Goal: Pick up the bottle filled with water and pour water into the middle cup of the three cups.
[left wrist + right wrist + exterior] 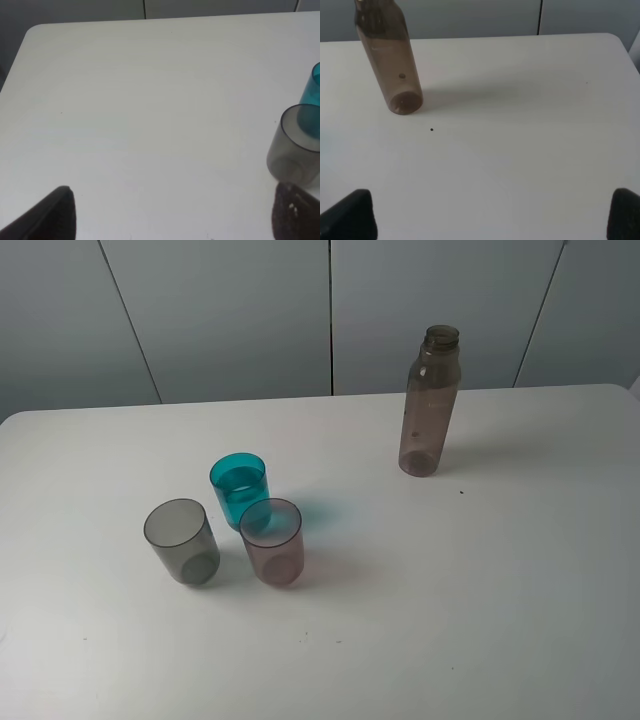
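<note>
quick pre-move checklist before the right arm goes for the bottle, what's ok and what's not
1. bottle upright on the table, no cap: ok.
2. Right gripper open and holding nothing, bottle ahead of it: ok.
3. Space around the bottle free of other objects: ok.
4. teal cup upright, mouth unobstructed from above: ok.
5. Room around the teal cup: not ok, the grey cup and pink cup stand close in front of it, the pink one possibly touching.
6. Water level in the bottle: cannot tell; the teal cup looks empty.
</note>
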Robot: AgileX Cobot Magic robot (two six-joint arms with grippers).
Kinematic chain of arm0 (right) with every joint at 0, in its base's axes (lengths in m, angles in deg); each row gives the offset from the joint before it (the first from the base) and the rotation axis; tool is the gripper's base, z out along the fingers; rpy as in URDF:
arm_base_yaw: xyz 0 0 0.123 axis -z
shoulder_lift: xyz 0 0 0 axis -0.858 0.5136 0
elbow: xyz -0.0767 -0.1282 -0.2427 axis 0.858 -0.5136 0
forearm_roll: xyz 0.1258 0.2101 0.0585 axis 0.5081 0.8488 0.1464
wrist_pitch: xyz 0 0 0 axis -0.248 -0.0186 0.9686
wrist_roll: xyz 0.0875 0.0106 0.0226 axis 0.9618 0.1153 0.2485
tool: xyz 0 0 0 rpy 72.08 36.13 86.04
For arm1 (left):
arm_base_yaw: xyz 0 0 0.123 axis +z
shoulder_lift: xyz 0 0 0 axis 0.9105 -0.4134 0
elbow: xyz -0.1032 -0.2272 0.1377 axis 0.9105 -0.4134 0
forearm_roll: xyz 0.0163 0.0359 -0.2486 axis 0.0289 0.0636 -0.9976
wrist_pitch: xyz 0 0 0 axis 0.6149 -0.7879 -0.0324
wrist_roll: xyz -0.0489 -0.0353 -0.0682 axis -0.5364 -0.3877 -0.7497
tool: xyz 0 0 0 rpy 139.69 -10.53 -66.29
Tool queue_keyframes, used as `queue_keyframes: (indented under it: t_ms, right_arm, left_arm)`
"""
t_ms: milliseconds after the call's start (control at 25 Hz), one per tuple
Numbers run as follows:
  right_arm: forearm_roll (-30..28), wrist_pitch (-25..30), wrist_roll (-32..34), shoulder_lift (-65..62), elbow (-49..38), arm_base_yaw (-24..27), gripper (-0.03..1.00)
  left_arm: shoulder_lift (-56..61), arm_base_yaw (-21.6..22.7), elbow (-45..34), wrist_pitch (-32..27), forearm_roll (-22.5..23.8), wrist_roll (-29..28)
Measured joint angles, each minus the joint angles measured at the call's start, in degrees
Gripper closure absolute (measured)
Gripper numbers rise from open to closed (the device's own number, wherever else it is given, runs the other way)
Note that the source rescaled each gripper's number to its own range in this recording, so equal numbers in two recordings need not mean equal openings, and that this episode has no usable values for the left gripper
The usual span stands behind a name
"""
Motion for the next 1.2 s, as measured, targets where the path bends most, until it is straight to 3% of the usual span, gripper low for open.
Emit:
queue_keyframes:
  t_ms: [560,1200]
  right_arm:
    - [0.0,0.0,-4.3,0.0,0.0,0.0,-0.03]
    - [-1.3,0.0,-1.9,0.0,0.0,0.0,-0.03]
  left_arm:
    - [0.0,0.0,0.0,0.0,0.0,0.3]
    - [0.0,0.0,0.0,0.0,0.0,0.1]
